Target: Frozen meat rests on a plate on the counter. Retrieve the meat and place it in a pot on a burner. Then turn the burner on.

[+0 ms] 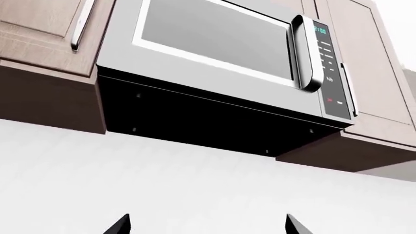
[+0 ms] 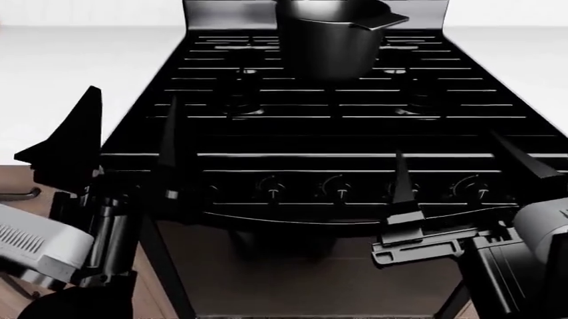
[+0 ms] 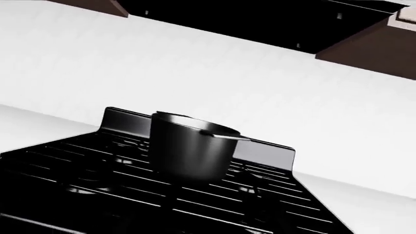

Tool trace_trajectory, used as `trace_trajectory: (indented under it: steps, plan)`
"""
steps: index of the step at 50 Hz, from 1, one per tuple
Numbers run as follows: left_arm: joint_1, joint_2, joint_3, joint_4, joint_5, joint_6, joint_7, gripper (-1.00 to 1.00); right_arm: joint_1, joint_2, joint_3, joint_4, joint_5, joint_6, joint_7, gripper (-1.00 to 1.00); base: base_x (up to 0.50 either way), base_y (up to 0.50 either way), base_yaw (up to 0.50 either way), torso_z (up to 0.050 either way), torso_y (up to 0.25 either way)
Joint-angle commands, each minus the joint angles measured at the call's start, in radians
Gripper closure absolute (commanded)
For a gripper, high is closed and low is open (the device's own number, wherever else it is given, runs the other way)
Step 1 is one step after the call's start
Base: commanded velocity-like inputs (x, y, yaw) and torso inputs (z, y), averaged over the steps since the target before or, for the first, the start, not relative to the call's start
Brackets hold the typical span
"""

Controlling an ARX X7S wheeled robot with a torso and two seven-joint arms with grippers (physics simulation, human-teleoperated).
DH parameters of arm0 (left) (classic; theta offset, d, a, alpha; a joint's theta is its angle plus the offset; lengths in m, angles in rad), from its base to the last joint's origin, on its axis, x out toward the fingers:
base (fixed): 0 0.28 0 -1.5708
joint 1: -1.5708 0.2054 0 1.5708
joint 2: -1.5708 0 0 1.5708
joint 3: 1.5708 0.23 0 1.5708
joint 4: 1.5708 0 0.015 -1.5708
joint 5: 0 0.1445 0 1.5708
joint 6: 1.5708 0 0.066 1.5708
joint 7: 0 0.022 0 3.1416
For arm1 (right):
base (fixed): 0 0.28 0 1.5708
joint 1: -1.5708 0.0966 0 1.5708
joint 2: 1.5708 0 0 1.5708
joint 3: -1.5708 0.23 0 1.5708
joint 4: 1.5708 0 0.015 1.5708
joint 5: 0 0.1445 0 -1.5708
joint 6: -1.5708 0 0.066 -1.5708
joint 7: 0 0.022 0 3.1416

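Empty-handed, both spread pincers, left (image 2: 129, 126) and right (image 2: 461, 169), hover before the stove; tall glossy black pot (image 2: 330, 36) waits on a rear burner, meat unseen.

Both arms ended in matte black grippers with long, tapered, blade-like fingers (image 2: 76, 136). The left wrist (image 2: 40, 249) had a silver-white housing with ribbed vent slots. The right wrist (image 2: 546, 229) was pale grey, with a black angular bracket below the fingers.

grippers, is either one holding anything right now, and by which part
Nothing is held: the left gripper and right gripper both stand open and empty.
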Motion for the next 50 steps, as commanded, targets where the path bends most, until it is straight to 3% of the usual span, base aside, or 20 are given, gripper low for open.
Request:
trace_trajectory:
  steps: [1, 24, 50]
  plan:
    - [0.011, -0.003, 0.006, -0.016, -0.004, 0.022, 0.013, -1.0, 0.187, 0.022, -0.293, 0.005, -0.045, -0.126, 0.061, -1.0, 0.0, 0.0, 0.0, -0.05, 0.0]
    - [-0.026, 0.021, -0.004, -0.053, 0.046, 0.02, -0.057, -1.0, 0.131, 0.12, -0.334, 0.034, -0.056, -0.242, 0.002, -1.0, 0.0, 0.0, 0.0, -0.05, 0.0]
    - [-0.023, 0.022, 0.001, -0.101, 0.061, 0.094, -0.037, -1.0, 0.149, 0.054, -0.322, 0.072, -0.001, -0.225, -0.001, -1.0, 0.0, 0.0, 0.0, -0.05, 0.0]
